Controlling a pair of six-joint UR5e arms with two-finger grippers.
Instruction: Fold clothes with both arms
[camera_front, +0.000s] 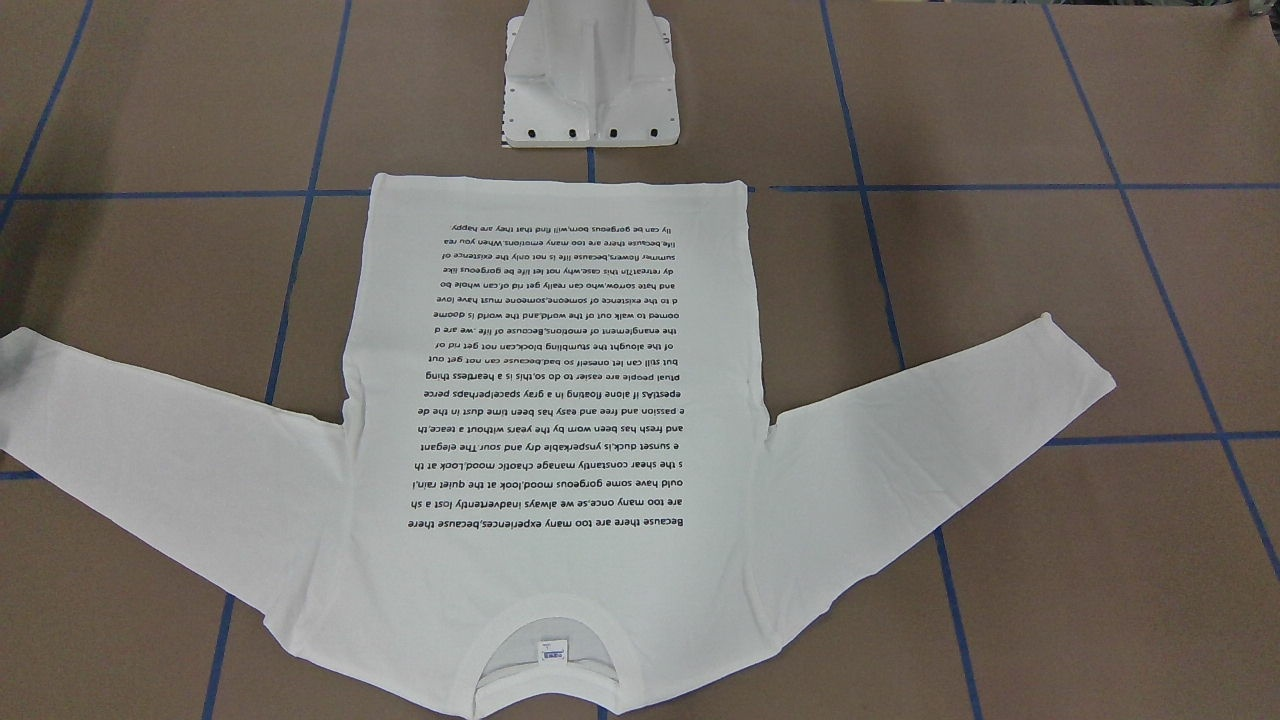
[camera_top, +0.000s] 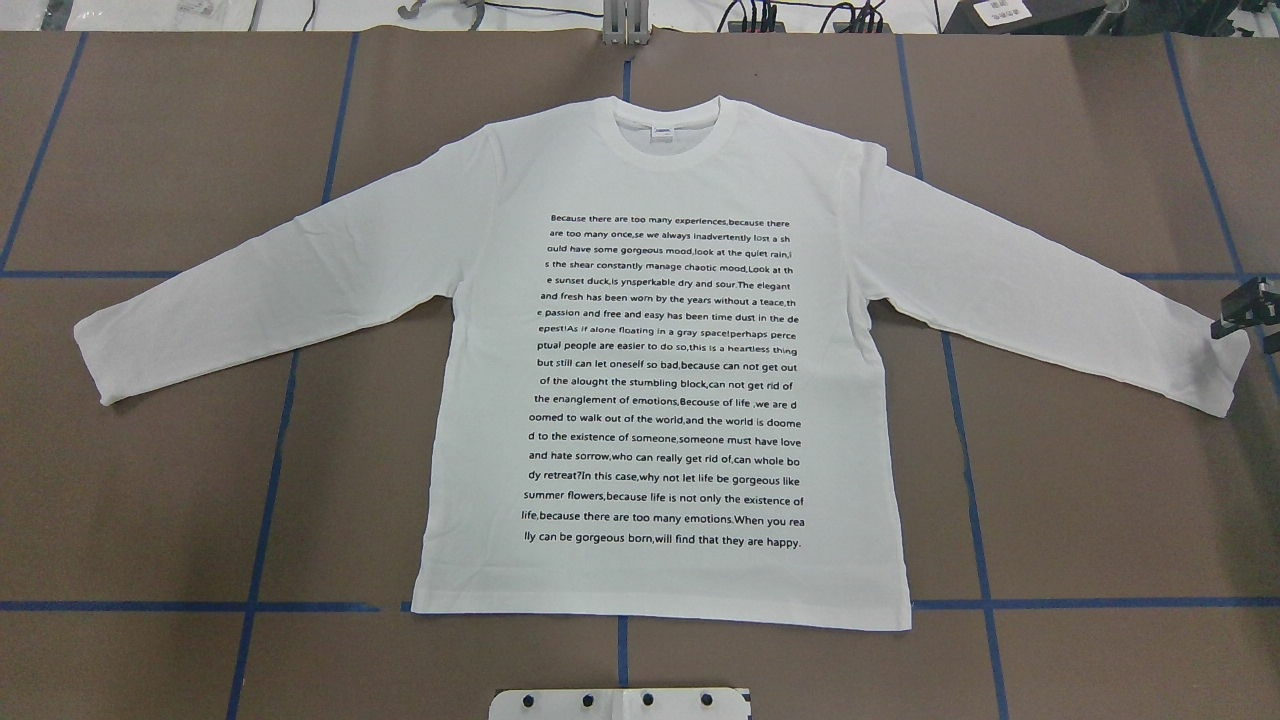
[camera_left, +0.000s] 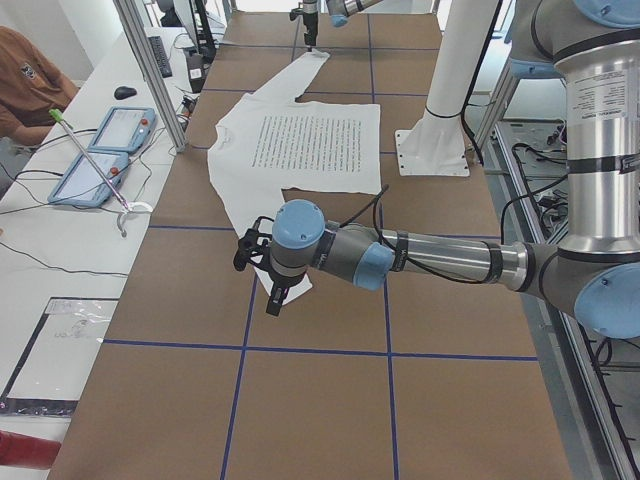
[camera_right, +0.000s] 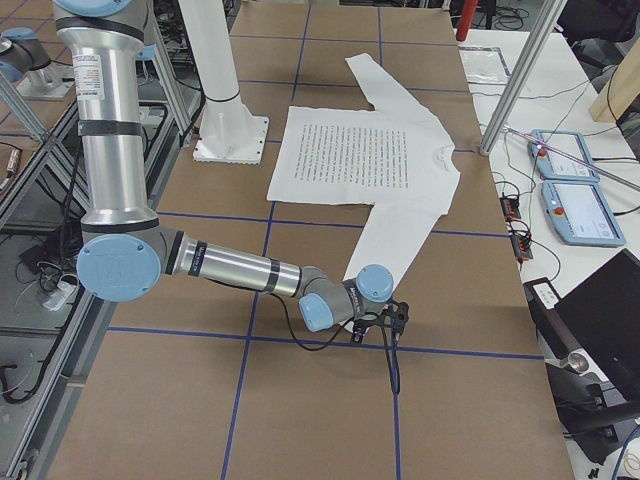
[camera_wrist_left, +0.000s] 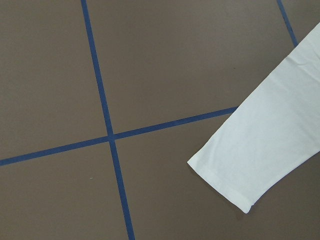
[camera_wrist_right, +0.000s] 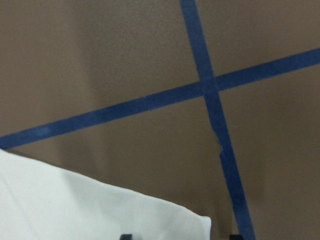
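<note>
On the T-shirt (camera_top: 470, 450), black print (camera_top: 665, 380) — "Because there are too many experiences" at 12 o'clock, "they are happy" at 6.

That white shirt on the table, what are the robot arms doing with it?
Two robot arms are getting ready to fold the white shirt. It lies flat on the brown table, writing side up, with both sleeves spread out and nothing folded yet. The left gripper hovers over the end of one sleeve. The right gripper is down at the cuff of the other, fingers apart. Neither seems to be holding the cloth.
</note>
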